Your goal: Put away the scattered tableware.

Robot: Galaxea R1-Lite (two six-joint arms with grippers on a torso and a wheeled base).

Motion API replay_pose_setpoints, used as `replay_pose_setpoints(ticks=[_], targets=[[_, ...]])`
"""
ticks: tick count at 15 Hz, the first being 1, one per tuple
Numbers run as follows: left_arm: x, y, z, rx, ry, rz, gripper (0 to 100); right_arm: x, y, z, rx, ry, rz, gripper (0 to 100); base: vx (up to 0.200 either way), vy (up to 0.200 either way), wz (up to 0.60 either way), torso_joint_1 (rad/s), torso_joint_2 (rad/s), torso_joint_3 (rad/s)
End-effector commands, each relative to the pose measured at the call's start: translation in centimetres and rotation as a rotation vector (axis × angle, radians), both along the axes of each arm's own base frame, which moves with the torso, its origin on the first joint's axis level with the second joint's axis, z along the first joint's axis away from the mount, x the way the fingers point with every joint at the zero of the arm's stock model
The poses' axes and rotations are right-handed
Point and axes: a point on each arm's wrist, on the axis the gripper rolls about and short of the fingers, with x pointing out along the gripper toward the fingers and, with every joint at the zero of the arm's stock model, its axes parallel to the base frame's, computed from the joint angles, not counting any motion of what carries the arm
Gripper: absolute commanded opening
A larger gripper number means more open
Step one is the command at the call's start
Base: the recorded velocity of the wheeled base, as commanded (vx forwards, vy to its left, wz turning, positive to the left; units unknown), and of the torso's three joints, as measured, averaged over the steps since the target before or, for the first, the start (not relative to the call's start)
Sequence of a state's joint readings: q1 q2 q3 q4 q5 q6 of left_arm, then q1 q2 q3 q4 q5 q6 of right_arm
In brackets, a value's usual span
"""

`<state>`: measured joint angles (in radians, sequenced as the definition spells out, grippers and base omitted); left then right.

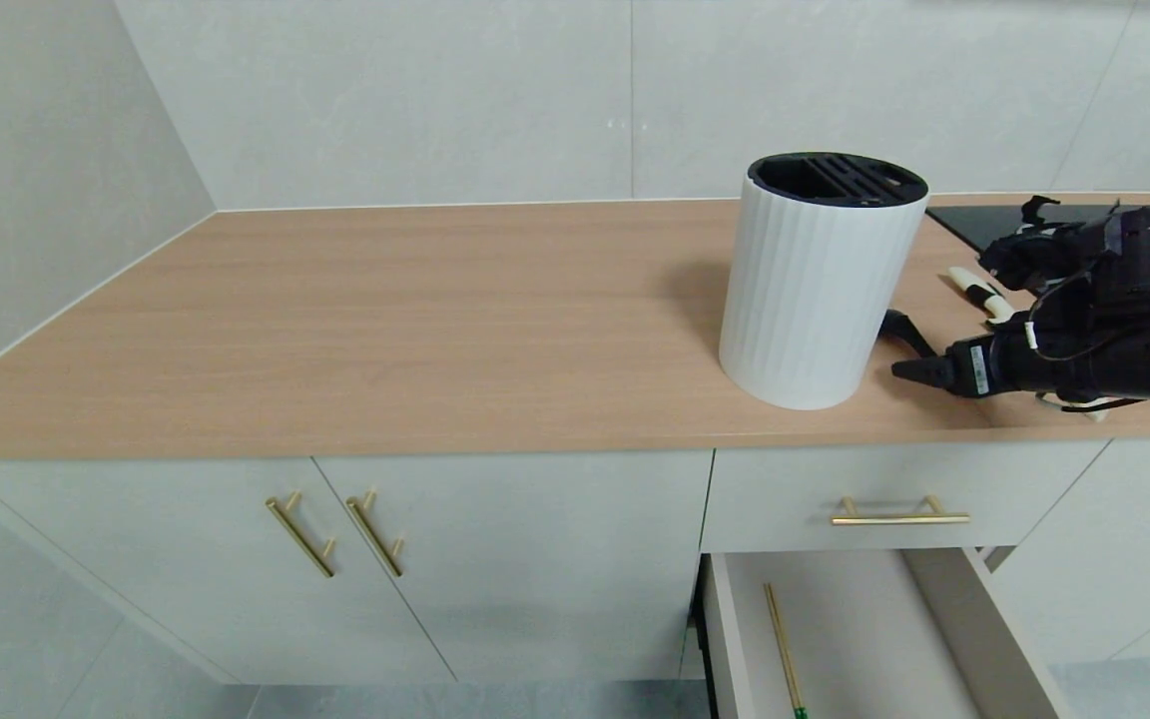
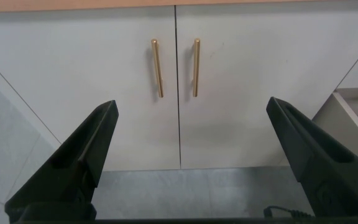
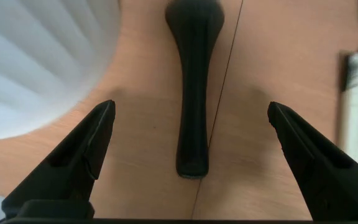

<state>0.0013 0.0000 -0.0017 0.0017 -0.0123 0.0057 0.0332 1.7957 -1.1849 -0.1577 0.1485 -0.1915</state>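
A black utensil handle [image 3: 191,93] lies flat on the wooden countertop [image 1: 435,320], just right of a white ribbed holder [image 1: 815,290] with a black slotted top. My right gripper [image 3: 191,115] hovers low over it, open, one finger [image 3: 73,168] on each side and neither touching it. In the head view the right gripper [image 1: 912,356] sits beside the holder's base, with the black handle [image 1: 902,328] poking out ahead of it. A white-handled utensil [image 1: 976,293] lies further back. My left gripper [image 2: 191,106] is open and holds nothing, below counter level, facing the cupboard doors [image 2: 104,81].
A black cooktop [image 1: 994,222] is set in the counter at the back right. Below the counter a drawer [image 1: 835,639] is pulled out, with a thin gold stick [image 1: 783,644] inside. Gold handles [image 1: 300,534] stick out from the cupboard doors.
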Motion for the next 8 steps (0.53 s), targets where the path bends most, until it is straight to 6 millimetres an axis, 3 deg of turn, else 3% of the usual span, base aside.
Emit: replay_pose_setpoints(ticks=[1, 7, 8], targets=[[0.01, 0.0, 0.0, 0.0, 0.002, 0.0, 100, 0.54, 0.04, -0.79, -0.001, 0.021, 0.001, 100, 0.0, 0.0, 0.0, 0.0, 0.0, 0.0], [0.01, 0.0, 0.0, 0.0, 0.002, 0.0, 100, 1.08, 0.06, -1.23, 0.0, 0.012, 0.001, 100, 0.0, 0.0, 0.0, 0.0, 0.0, 0.0], [0.01, 0.0, 0.0, 0.0, 0.002, 0.0, 100, 1.09, 0.06, -1.19, 0.001, 0.01, 0.0, 0, 0.0, 0.0, 0.0, 0.0, 0.0, 0.0]])
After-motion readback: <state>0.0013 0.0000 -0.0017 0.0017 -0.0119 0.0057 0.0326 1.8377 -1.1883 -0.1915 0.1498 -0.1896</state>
